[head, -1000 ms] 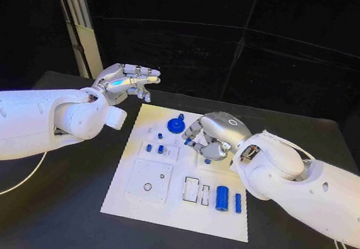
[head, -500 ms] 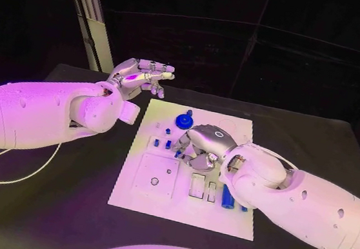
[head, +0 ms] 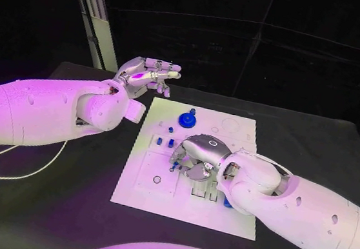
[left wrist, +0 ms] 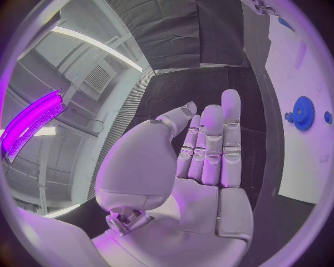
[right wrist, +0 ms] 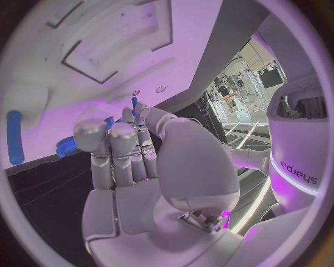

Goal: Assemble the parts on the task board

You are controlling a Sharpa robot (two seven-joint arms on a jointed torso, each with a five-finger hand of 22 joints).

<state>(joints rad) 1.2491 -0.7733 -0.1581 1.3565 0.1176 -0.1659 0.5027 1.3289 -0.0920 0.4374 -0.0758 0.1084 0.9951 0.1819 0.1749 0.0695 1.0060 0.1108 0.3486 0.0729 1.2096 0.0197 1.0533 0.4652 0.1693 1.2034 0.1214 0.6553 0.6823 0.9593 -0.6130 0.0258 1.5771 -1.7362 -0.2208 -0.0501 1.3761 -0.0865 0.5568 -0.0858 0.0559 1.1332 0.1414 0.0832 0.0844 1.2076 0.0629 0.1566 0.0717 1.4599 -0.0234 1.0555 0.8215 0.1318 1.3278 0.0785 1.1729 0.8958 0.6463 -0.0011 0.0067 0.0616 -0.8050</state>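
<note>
The white task board point(head: 144, 193) lies in the middle of the black table. My right hand point(head: 198, 156) hovers low over the board's middle, fingers curled in. In the right wrist view a small blue peg point(right wrist: 134, 102) stands pinched between the thumb and a fingertip of that hand point(right wrist: 132, 150). A blue gear point(head: 184, 120) sits near the board's far edge, and two small blue pegs point(head: 166, 141) stand just left of the right hand. My left hand point(head: 146, 74) is raised off the board's far left corner, fingers straight, thumb apart, holding nothing point(left wrist: 202, 161).
A blue cylinder point(head: 226, 202) lies on the board under my right forearm, beside rectangular recesses point(head: 198, 192). A square inset with a hole point(head: 157, 179) is on the board's near left. A pale post point(head: 96, 11) rises behind the table's far left corner.
My right hand has come from the board's far right part toward its middle, nearer to me, fingers still curled. The left hand has stayed raised in much the same place.
</note>
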